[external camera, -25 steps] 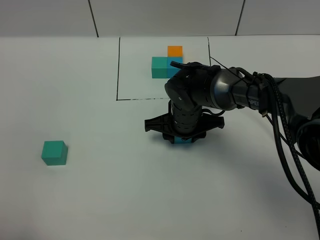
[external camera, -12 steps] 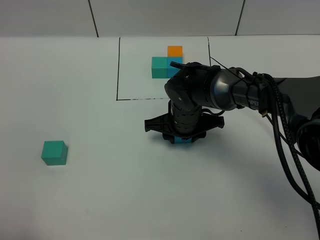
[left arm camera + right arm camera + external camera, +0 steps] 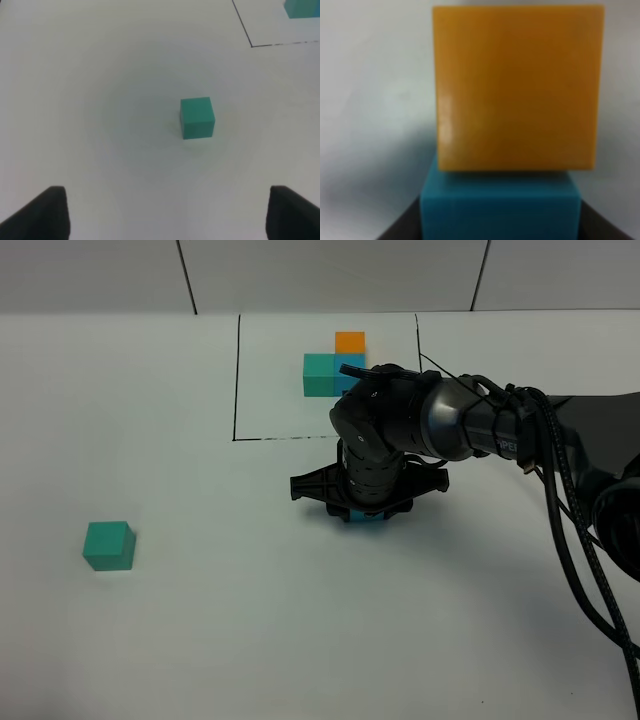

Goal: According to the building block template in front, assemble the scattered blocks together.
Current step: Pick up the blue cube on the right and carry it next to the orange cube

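Risk of a knocked pair while the third cube waits

Nearest, at the lower left of the exterior view, the small teal-green matte cube [image 3: 108,545] sits alone on the white table [image 3: 200,640]. The left gripper [image 3: 165,210] hangs short of it with jaws spread, holding nothing. Mid-frame, the right gripper [image 3: 366,510] is clenched on the small blue matte cube [image 3: 500,210], which touches the small orange matte cube [image 3: 517,87]. Releasing could drag the blue cube and break that contact. Bringing the teal-green cube in hard, or to the wrong face, would likely shove the pair or mirror the L. Farthest, at upper centre, the template cluster [image 3: 335,365] of teal-green, blue and orange cubes lies inside the black drawn rectangle [image 3: 236,380]. White lettering [image 3: 508,445] on the right arm is too small to read.
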You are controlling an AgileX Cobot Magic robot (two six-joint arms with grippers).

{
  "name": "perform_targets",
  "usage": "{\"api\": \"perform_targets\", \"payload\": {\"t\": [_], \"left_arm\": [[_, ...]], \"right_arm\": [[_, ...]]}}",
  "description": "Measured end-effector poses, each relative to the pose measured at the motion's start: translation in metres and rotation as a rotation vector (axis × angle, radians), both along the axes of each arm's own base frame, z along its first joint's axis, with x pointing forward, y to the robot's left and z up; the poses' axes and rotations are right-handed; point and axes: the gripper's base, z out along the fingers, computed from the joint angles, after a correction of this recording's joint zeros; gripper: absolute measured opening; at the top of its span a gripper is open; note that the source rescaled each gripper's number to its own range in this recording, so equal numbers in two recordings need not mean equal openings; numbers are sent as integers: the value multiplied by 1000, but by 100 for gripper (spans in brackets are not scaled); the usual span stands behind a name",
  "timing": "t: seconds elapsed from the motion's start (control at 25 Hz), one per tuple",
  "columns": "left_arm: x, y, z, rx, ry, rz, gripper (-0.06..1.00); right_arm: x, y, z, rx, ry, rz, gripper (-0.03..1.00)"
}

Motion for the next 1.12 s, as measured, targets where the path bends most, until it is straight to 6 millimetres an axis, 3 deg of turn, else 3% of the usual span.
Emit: {"api": "perform_targets", "payload": {"t": [0.88, 0.96, 1.12], "left_arm": [[0, 0, 0, 1, 0, 0, 76], [0, 0, 0, 1, 0, 0, 76], [0, 0, 0, 1, 0, 0, 76]], "right_arm": [[0, 0, 0, 9, 8, -13, 2], [0, 0, 0, 10, 7, -13, 5], [2, -2, 0, 7, 9, -17, 29]]}}
